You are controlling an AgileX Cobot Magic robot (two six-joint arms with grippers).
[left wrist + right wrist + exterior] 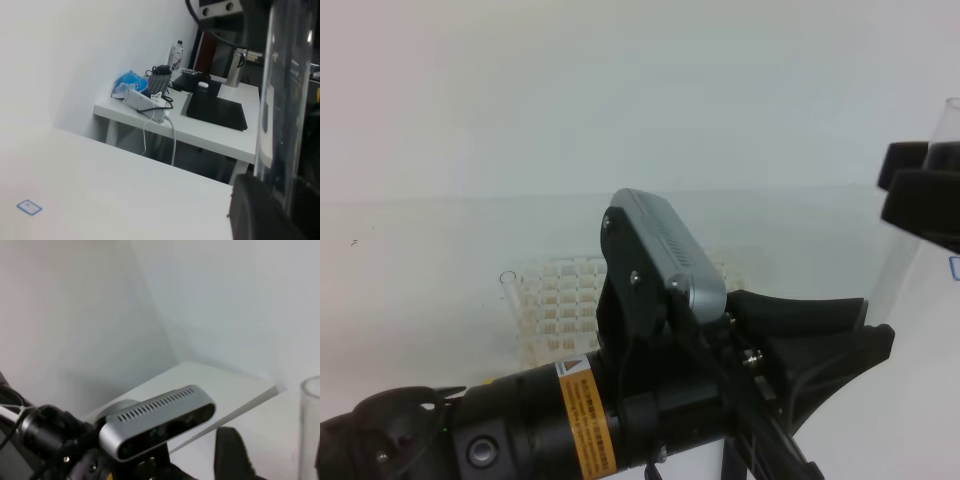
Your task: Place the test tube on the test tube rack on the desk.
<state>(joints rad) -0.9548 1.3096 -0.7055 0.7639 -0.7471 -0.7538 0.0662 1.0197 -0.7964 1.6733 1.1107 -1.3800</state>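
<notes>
The test tube is clear and hangs nearly upright at the far right, over the desk. My right gripper is open around its upper part. The tube fills the right side of the left wrist view, and its rim shows at the right edge of the right wrist view. My left gripper reaches right, its jaws shut on the tube's lower end. The white lattice test tube rack stands on the desk behind my left arm, partly hidden by it.
A clear tube mouth shows at the rack's left end. My left arm and its grey wrist camera fill the foreground. A second table with a power strip, black laptop and metal flask stands beyond the desk's edge.
</notes>
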